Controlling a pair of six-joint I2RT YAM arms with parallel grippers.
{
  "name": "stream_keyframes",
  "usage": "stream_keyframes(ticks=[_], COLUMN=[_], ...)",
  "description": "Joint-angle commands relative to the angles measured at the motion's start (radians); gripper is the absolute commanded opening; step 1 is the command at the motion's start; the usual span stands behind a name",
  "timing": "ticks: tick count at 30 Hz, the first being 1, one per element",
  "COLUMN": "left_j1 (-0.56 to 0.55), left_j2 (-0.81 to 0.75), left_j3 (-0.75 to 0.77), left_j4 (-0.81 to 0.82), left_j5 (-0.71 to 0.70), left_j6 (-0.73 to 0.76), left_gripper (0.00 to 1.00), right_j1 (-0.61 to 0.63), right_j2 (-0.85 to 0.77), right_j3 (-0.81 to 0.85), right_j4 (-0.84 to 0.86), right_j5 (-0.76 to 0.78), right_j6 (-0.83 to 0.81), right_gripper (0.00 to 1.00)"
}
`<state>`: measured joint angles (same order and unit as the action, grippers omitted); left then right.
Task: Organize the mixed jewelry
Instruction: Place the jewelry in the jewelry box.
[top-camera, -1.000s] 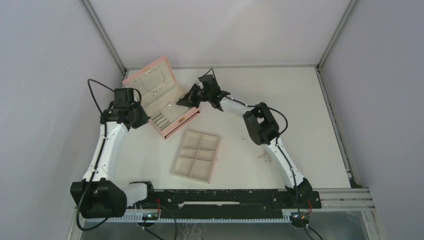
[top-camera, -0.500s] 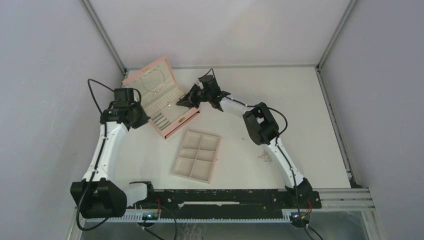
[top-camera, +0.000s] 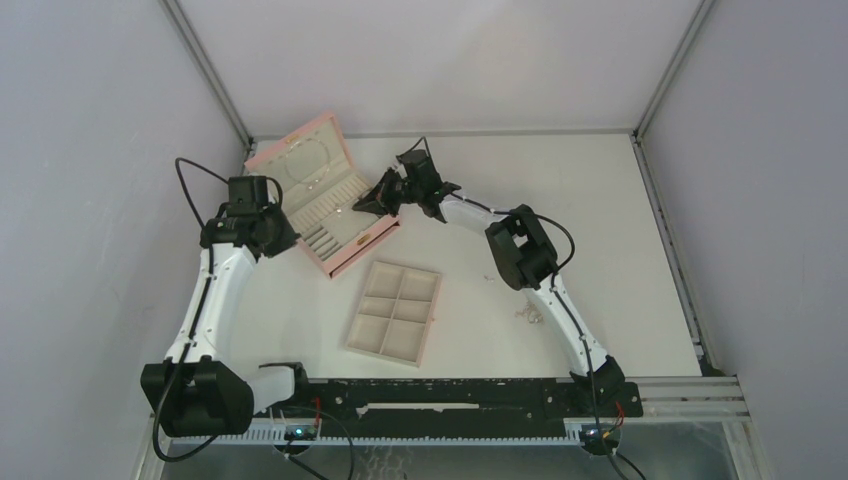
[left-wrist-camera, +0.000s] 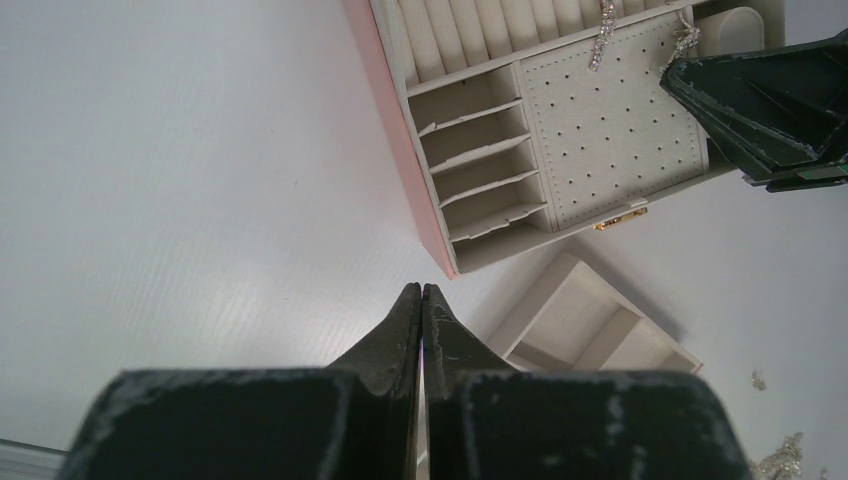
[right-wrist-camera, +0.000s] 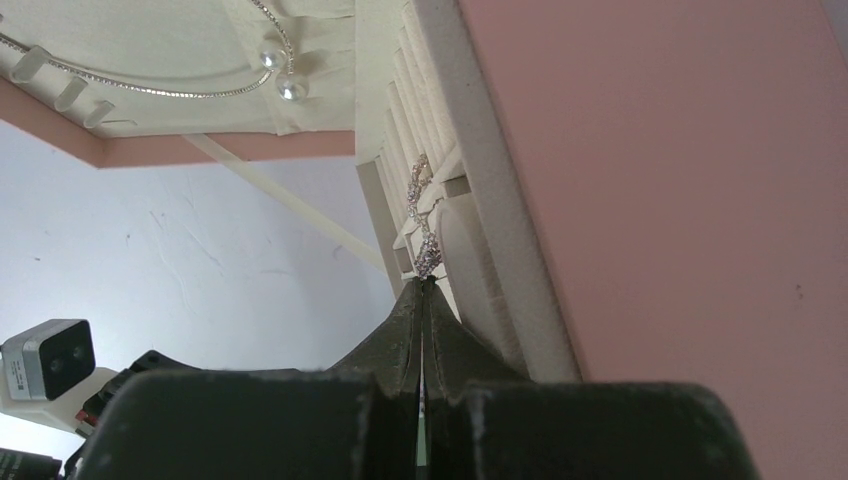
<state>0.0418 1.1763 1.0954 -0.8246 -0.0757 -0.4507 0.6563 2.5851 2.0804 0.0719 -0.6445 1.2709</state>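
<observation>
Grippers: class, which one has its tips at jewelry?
The right gripper: its shut tips meet a sparkly earring inside the pink box. The left gripper hangs over bare table.

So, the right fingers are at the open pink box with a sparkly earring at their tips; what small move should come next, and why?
Probably open the right fingers a little. They seem shut on the end of the earring, which rests against the padded rolls inside the pink box, so releasing it there looks right.

Overhead view and both close wrist views share the pink box (top-camera: 312, 168).
</observation>
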Motion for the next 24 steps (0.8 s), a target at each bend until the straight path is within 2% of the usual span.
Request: stream_keyframes(ticks=[1,24], left_j1=[0.011,0.011], left_j2=[-0.009,-0.007], left_j3=[0.024,0.020], left_j4=[0.013,0.016], left_j5=[-0.011,-0.010], left_j6=[0.022,0.022], left_gripper=[0.04,0.04], right_j1=[0.013,0.014], right_j2=[0.022,-0.001], right_j3=[0.036,0.002], right_j4=[0.037,0.038], right_j5=[-0.009,-0.015], right_j6=[0.013,0.001], right_gripper=[0.00,0.00])
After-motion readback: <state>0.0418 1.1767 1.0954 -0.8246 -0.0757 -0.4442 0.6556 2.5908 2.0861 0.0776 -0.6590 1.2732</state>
